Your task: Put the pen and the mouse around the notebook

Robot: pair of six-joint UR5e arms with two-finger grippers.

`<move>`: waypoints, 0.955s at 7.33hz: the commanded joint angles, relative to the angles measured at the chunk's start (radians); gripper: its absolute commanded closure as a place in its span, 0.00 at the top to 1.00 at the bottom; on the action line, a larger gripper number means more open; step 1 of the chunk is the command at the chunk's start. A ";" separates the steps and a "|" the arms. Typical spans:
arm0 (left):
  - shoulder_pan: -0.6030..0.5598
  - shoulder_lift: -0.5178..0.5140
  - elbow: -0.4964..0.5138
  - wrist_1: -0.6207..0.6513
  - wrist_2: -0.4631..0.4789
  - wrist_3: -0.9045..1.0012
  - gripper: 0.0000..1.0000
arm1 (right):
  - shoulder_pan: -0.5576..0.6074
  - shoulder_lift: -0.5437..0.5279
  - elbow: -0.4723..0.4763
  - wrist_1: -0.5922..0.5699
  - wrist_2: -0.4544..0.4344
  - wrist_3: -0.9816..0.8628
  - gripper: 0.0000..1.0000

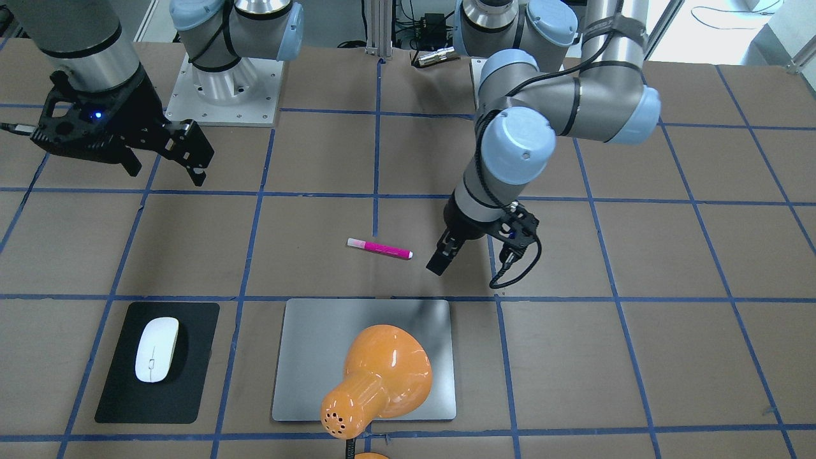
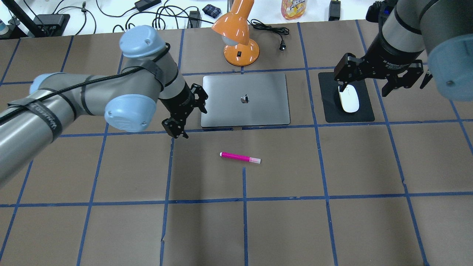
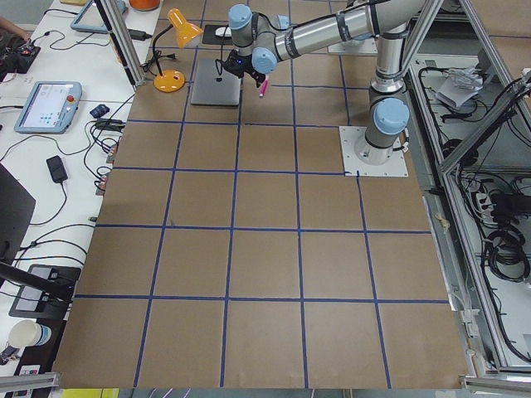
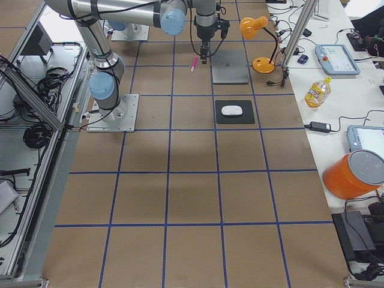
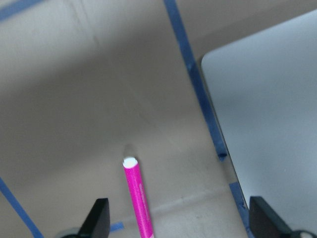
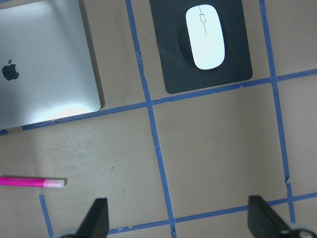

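The magenta pen lies flat on the brown table, on the robot's side of the silver notebook. My left gripper hovers open near the notebook's left front corner. In the left wrist view the pen lies on the table below, between the spread fingers, with the notebook at right. The white mouse rests on a black mat to the right of the notebook. High above the table on the robot's side of the mouse, my right gripper is open and holds nothing. The right wrist view shows the mouse far below.
An orange desk lamp stands just behind the notebook, its shade leaning over it in the front-facing view. Its cord, a bottle and cables lie along the table's far edge. Blue tape lines grid the brown table top.
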 commanded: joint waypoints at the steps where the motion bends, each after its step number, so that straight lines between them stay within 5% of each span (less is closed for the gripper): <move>1: 0.164 0.104 0.005 -0.176 0.012 0.340 1.00 | 0.025 0.049 -0.086 0.045 0.015 0.032 1.00; 3: 0.275 0.181 0.006 -0.290 0.168 0.704 1.00 | 0.044 0.155 -0.250 0.139 0.015 0.058 1.00; 7: 0.312 0.296 -0.008 -0.361 0.168 1.136 1.00 | 0.070 0.155 -0.217 0.104 -0.002 0.056 1.00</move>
